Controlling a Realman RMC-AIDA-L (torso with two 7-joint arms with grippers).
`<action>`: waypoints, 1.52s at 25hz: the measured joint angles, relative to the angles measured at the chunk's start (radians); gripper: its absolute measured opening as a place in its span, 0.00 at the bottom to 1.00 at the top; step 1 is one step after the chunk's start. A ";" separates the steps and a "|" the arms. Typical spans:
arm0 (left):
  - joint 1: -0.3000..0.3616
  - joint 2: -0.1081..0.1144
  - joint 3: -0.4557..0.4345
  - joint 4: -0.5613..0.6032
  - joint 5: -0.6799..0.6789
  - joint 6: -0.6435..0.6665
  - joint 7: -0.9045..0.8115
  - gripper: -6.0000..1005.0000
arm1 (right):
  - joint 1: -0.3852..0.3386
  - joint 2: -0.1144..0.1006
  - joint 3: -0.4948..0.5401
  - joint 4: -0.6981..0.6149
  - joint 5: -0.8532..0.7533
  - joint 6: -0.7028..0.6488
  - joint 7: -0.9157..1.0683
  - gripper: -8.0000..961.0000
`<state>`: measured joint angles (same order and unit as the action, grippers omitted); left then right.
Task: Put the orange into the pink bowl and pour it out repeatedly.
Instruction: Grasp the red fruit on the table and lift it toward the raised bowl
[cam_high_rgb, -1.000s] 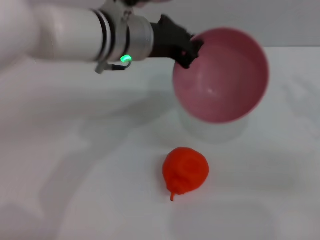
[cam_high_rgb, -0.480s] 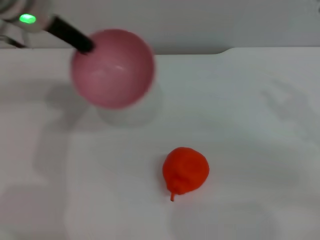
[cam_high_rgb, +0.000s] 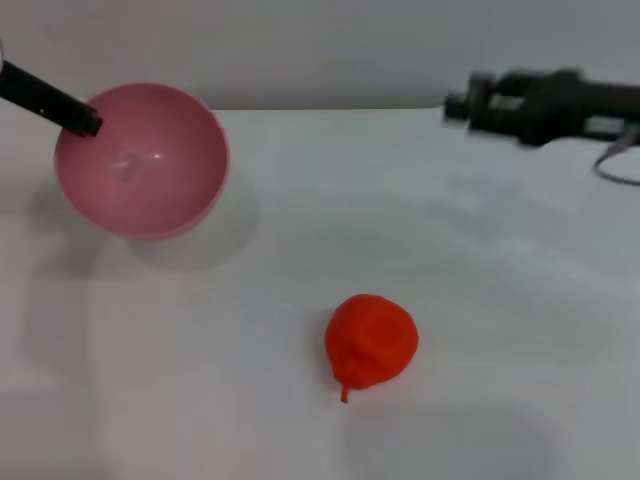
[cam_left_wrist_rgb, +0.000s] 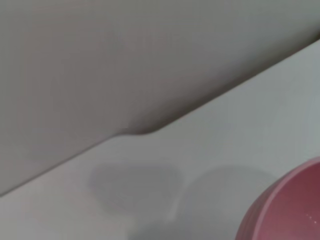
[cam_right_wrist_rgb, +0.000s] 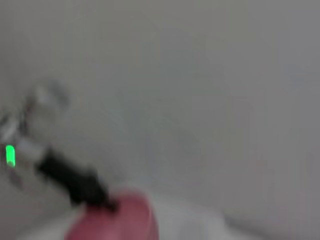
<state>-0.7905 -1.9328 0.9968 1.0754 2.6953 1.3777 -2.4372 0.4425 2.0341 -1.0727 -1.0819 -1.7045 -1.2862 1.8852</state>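
Presently, one orange (cam_high_rgb: 371, 342) lies on the desk (cam_high_rgb: 500, 300), well apart from one pink bowl (cam_high_rgb: 140, 160), whose rim the left tool (cam_high_rgb: 85, 122) pinches. Right tool (cam_high_rgb: 470, 103) above the far desk; partly open.

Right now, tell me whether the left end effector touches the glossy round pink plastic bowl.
Touching. The head view shows the left end effector clamped on the rim of the glossy round pink plastic bowl.
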 joint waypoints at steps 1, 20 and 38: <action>0.003 -0.002 0.001 0.000 0.000 0.002 0.000 0.05 | 0.033 0.004 -0.011 -0.026 -0.102 -0.005 0.085 0.56; 0.007 -0.022 0.001 -0.005 0.001 -0.011 0.006 0.05 | 0.230 0.044 -0.439 0.020 -0.546 0.060 0.351 0.61; -0.003 -0.034 0.002 -0.008 0.001 -0.013 0.003 0.05 | 0.242 0.044 -0.538 0.091 -0.509 0.056 0.357 0.60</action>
<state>-0.7934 -1.9671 0.9986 1.0676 2.6967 1.3644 -2.4339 0.6845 2.0785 -1.6110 -0.9906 -2.2130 -1.2300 2.2423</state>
